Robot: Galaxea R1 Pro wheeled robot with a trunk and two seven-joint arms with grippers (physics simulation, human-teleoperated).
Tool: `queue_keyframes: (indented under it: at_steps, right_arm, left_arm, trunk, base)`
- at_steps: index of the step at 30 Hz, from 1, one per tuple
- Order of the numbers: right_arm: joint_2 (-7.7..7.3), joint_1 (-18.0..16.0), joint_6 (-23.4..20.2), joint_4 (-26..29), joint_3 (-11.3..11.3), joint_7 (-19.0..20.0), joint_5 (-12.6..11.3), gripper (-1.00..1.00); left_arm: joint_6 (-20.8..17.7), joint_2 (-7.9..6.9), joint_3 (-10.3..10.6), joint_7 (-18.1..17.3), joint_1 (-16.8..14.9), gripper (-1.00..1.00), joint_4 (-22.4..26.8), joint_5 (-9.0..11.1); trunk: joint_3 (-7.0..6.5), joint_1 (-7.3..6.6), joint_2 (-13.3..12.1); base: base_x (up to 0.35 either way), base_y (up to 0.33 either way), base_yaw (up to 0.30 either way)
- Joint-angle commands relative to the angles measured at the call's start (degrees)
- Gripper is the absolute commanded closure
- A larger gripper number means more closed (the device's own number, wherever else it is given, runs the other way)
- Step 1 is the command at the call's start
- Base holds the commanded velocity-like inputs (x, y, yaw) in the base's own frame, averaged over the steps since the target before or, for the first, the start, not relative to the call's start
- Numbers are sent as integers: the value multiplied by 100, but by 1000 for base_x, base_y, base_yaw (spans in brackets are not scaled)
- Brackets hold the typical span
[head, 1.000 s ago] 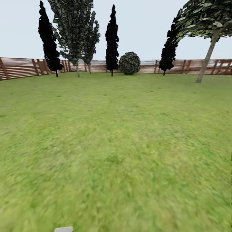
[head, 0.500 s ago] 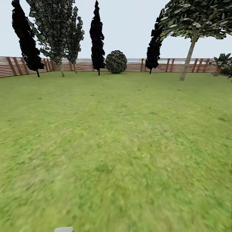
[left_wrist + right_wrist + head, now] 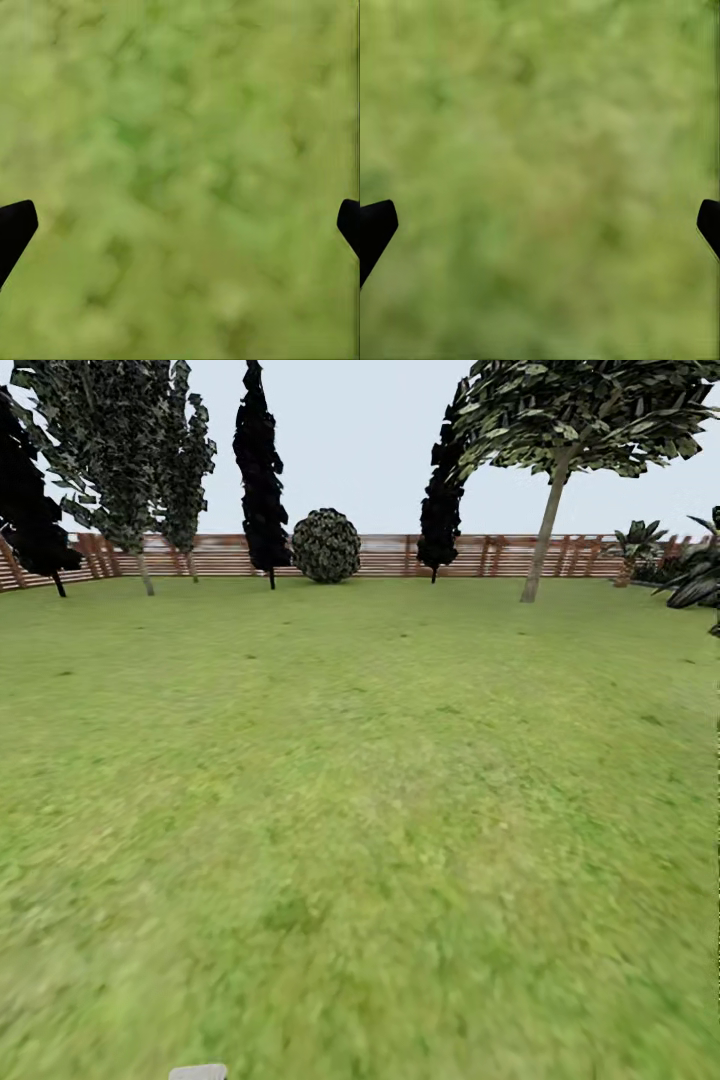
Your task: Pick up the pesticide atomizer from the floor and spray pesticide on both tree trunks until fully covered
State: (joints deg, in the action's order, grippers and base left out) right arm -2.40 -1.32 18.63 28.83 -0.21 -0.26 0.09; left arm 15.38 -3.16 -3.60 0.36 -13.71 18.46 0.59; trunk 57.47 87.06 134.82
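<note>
Camera panned right since earlier frames; scenery slid left. I see wide green grass lawn (image 3: 360,810), brown slatted wooden fence (image 3: 470,555). Left gripper (image 3: 180,221) and right gripper (image 3: 540,221) spread, empty. Atomizer unseen, location unknown; nothing sprayed yet.

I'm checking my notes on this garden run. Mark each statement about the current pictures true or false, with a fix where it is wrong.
1. A brown horizontal-slat wooden fence runs along the far edge of the green grass lawn. True.
2. The round dark leafy bush stands in mid-lawn. False: it stands by the fence.
3. The left gripper is open over grass. True.
4. The right gripper holds a bottle. False: it is open, with nothing between its fingertips.
5. The leaning pale-trunked tree is right of the bush. True.
</note>
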Motion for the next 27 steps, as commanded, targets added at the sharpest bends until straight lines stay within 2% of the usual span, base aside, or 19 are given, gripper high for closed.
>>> queue_keyframes:
  at_steps: [1, 23, 27]
  right_arm:
    - [1, 0, 0, 0, 2, 0, -1, -100]
    - [3, 0, 0, 9, 4, 9, -9, -100]
    - [10, 0, 0, 3, 4, 0, -4, -100]
  left_arm:
    - [0, 0, 0, 0, 0, -100, 0, 1]
    - [0, 9, 0, 0, 0, -100, 0, -2]
    - [0, 9, 0, 0, 0, -100, 0, -2]
  trunk:
    - [7, 0, 0]
    - [164, 0, 0]
    - [165, 0, 0]
  base:
    - [340, 0, -169]
    - [340, 0, -182]
    - [340, 0, -10]
